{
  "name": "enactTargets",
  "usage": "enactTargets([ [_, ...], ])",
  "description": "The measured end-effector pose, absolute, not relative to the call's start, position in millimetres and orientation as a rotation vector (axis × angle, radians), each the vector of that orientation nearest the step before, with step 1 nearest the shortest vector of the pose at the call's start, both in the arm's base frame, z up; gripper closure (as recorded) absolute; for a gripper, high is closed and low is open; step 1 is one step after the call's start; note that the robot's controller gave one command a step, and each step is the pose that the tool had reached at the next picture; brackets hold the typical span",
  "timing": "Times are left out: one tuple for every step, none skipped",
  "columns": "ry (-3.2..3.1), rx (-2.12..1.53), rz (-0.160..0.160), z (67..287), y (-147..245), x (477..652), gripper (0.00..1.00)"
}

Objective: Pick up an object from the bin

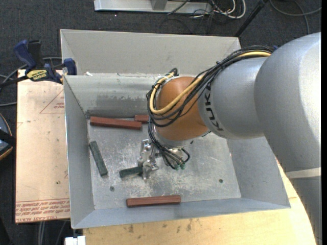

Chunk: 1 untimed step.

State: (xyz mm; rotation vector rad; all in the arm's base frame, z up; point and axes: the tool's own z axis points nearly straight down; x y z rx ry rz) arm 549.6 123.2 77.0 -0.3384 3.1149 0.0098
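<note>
My gripper point(147, 171) reaches down to the bin floor a little left of the middle. Its tip is at the right end of a short dark green bar point(131, 172) that lies flat, pointing left. Whether the bar is gripped is hidden by the gripper's body. A reddish-brown stick point(153, 201) lies just below it along the bin's near wall.
A second dark green bar point(98, 158) lies slanted by the left wall. A long reddish-brown stick point(116, 122) lies along the far side, with another brown piece point(141, 118) beside it partly under the arm's orange cover. The arm covers the far part of the bin's right half.
</note>
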Motion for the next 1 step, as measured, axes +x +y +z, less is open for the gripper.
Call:
enactTargets([
  [3.101, -0.434, 0.003, 265.8, 138.5, 529.8, 1.00],
])
